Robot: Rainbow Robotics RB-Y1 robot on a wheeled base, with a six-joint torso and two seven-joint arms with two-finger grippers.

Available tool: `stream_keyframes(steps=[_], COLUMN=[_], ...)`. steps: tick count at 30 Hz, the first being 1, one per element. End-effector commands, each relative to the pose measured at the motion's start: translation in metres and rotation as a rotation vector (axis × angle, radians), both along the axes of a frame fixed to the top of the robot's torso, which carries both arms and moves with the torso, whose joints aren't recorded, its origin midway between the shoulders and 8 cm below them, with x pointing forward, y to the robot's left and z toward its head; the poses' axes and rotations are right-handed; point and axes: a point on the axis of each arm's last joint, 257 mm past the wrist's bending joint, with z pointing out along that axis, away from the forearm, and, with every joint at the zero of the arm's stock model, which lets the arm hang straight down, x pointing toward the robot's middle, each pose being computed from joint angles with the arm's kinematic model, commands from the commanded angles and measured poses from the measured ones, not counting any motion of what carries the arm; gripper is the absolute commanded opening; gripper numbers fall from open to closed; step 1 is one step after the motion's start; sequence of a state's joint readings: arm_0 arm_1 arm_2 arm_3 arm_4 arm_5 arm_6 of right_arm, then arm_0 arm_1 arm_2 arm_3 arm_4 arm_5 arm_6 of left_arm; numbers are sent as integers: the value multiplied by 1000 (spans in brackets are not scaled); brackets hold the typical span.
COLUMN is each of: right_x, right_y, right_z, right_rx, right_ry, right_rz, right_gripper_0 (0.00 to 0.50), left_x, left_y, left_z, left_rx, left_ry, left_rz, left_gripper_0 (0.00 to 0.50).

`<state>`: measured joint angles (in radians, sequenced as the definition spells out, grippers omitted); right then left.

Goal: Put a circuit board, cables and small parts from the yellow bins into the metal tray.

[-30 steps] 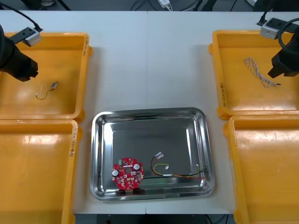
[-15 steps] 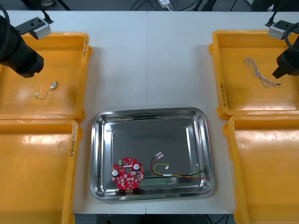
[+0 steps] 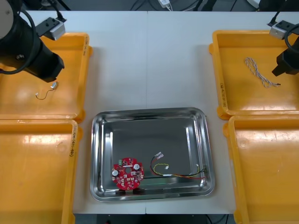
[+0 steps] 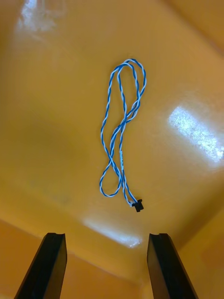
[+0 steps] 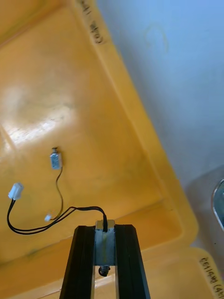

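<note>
My left gripper (image 5: 105,231) is shut on a small metal part (image 5: 104,245). A black cable (image 5: 42,224) with a white plug hangs from that part. The left arm (image 3: 35,53) hovers over the far left yellow bin (image 3: 70,44). In that bin lies another small metal part (image 3: 54,85) with a thin wire. My right gripper (image 4: 106,245) stands open above a twisted blue and white cable (image 4: 121,135) in the far right yellow bin (image 3: 233,93). The metal tray (image 3: 149,116) holds a round red circuit board (image 3: 127,174) and a red and yellow cable (image 3: 180,173).
Two more yellow bins sit near the table's front edge, one at the left (image 3: 37,172) and one at the right (image 3: 266,168). Bare table (image 3: 149,60) lies between the far bins, beyond the tray.
The left arm has moved right across the far left bin, towards its inner wall. The right arm has drifted slightly right and moved down.
</note>
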<state>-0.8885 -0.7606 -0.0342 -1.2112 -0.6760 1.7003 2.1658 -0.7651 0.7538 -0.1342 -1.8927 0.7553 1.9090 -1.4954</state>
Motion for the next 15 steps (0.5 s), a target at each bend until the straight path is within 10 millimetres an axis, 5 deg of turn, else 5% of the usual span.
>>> stream_keyframes(steps=[1,15], right_x=[21,50], right_y=[0,21], right_z=[33,-3], right_rx=[6,50], right_ry=[-85,-114], right_rz=[28,70], right_gripper_0=[500,500], left_x=[5,-4], left_y=[-46,-114], left_z=[32,3], left_rx=[-144,-247], left_ry=[-104,-100], left_rz=[74,181], left_gripper_0=[0,0])
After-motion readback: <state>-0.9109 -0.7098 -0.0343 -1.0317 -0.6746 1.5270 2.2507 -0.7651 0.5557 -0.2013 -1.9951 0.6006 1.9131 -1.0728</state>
